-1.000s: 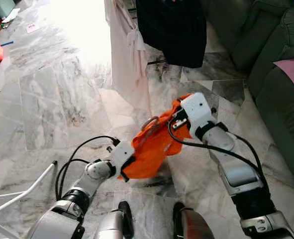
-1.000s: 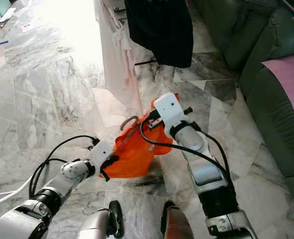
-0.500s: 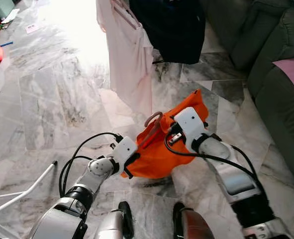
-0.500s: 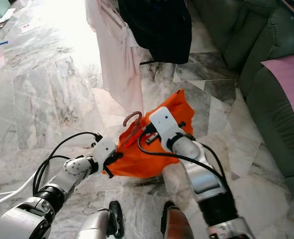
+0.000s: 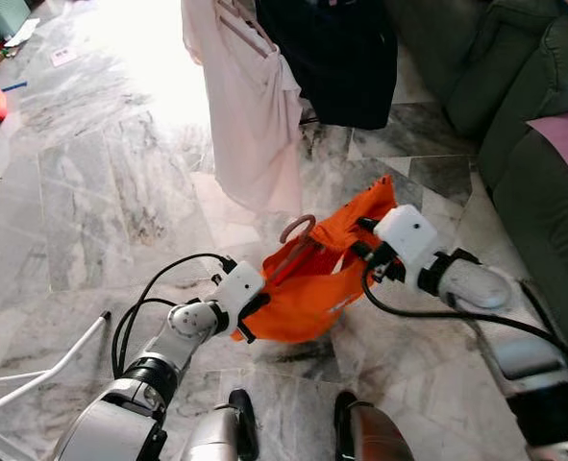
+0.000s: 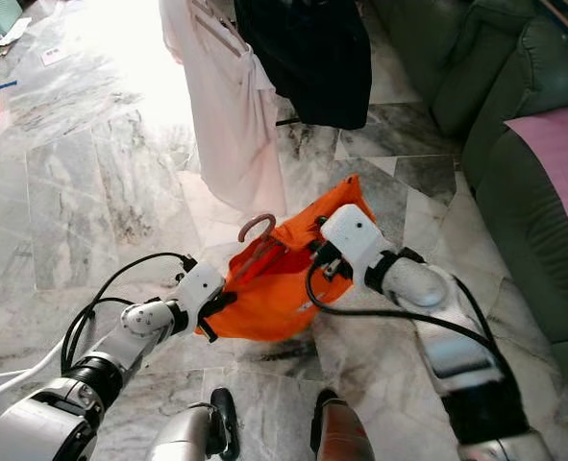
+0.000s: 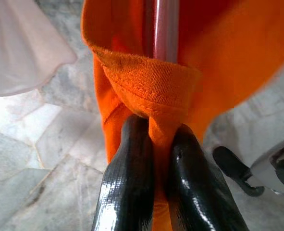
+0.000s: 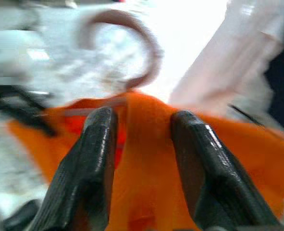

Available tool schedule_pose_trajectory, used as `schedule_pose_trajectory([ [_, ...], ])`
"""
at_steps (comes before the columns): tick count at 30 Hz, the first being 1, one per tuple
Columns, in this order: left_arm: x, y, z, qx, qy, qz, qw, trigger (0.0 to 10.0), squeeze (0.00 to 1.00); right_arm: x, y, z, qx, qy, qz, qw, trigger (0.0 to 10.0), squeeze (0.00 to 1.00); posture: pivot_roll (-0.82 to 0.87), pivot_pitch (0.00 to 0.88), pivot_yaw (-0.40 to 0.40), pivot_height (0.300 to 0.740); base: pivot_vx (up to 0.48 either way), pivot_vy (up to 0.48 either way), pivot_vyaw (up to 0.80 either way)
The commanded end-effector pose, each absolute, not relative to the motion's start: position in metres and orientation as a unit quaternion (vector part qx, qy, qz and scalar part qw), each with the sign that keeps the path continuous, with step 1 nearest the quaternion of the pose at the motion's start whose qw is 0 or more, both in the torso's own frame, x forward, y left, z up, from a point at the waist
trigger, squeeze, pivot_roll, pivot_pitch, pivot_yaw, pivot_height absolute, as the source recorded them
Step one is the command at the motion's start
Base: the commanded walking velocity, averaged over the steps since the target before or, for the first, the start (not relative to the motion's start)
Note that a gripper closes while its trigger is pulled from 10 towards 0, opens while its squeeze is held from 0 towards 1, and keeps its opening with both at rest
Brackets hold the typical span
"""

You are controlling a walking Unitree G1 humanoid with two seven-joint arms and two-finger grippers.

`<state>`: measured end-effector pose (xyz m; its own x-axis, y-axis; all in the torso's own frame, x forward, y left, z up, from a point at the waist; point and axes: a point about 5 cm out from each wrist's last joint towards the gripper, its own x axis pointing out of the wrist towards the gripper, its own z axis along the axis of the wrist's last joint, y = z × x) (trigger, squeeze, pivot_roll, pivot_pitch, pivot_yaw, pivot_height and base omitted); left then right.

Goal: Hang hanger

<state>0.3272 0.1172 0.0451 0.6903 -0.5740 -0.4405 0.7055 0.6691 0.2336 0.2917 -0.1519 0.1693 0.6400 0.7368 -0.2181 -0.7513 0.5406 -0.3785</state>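
An orange garment (image 5: 308, 288) hangs stretched between the two grippers above the grey-veined marble floor (image 5: 101, 182), with a pinkish hanger (image 5: 296, 230) inside it; the hanger's hook sticks up out of the cloth near the middle of the upper edge, and its straight bar shows in the left wrist view running under a folded hem. The left gripper (image 7: 154, 154) holds the garment's lower left end: its two black fingers (image 7: 127, 183) are pressed together on a bunched fold of orange cloth, so its jaws are closed on the garment. The right gripper (image 8: 142, 144) is at the garment's upper right end, its fingers (image 8: 98, 159) standing apart with orange cloth between them; the right wrist view is blurred, and I cannot tell whether they pinch the cloth or only straddle it. Beyond the garment, toward the far edge of the floor, a pale pink garment (image 5: 250, 106) and a black garment (image 5: 341, 58) hang side by side, the pink one on the left and just behind the hanger's hook. A dark green sofa (image 5: 533, 163) runs along the right edge of the floor, with a pink cloth (image 5: 567, 134) lying on it. A white rod (image 5: 43, 370) lies aslant near the left front corner, and the robot's two feet (image 5: 240, 423) show at the near edge.
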Motion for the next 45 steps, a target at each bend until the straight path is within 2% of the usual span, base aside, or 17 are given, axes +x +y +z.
schedule_pose_trajectory([
  [1,0.327,0.122,0.045,0.200,0.167,-0.354,0.898,0.0,0.00,0.284,-0.147,0.170,-0.218,0.019,0.456,0.862,10.0,1.00,-0.14,0.269,0.103,0.740,0.000,0.000,0.00],
  [9,0.332,0.134,0.051,0.223,0.163,-0.350,0.895,0.0,0.00,0.270,-0.164,0.182,-0.218,0.045,0.485,0.846,10.0,1.00,-0.14,0.266,0.103,0.740,0.000,0.000,0.00],
  [13,0.334,0.134,0.057,0.238,0.139,-0.366,0.889,0.0,0.00,0.271,-0.175,0.179,-0.240,0.059,0.471,0.847,10.0,1.00,-0.14,0.268,0.101,0.740,0.000,0.000,0.00],
  [19,0.332,0.131,0.066,0.249,0.105,-0.419,0.867,0.0,0.00,0.271,-0.196,0.178,-0.277,0.081,0.450,0.845,10.0,1.00,-0.15,0.271,0.099,0.740,0.000,0.000,0.00],
  [24,0.334,0.135,0.081,0.278,0.073,-0.468,0.836,0.0,0.00,0.270,-0.226,0.179,-0.324,0.118,0.428,0.835,10.0,1.00,-0.15,0.276,0.094,0.740,0.000,0.000,0.00],
  [26,0.334,0.136,0.082,0.282,0.072,-0.472,0.832,0.0,0.00,0.270,-0.228,0.180,-0.325,0.120,0.428,0.835,10.0,1.00,-0.15,0.276,0.094,0.740,0.000,0.000,0.00],
  [29,0.334,0.141,0.088,0.306,0.062,-0.495,0.811,0.0,0.00,0.267,-0.244,0.178,-0.356,0.140,0.421,0.822,10.0,1.00,-0.15,0.277,0.094,0.740,0.000,0.000,0.00],
  [34,0.332,0.145,0.088,0.324,0.062,-0.509,0.795,0.0,0.00,0.265,-0.247,0.178,-0.378,0.138,0.428,0.809,10.0,1.00,-0.15,0.280,0.096,0.740,0.000,0.000,0.00],
  [45,0.324,0.142,0.085,0.350,0.052,-0.554,0.753,0.0,0.00,0.272,-0.243,0.184,-0.353,0.099,0.433,0.824,10.0,1.00,-0.15,0.282,0.101,0.740,0.000,0.000,0.00],
])
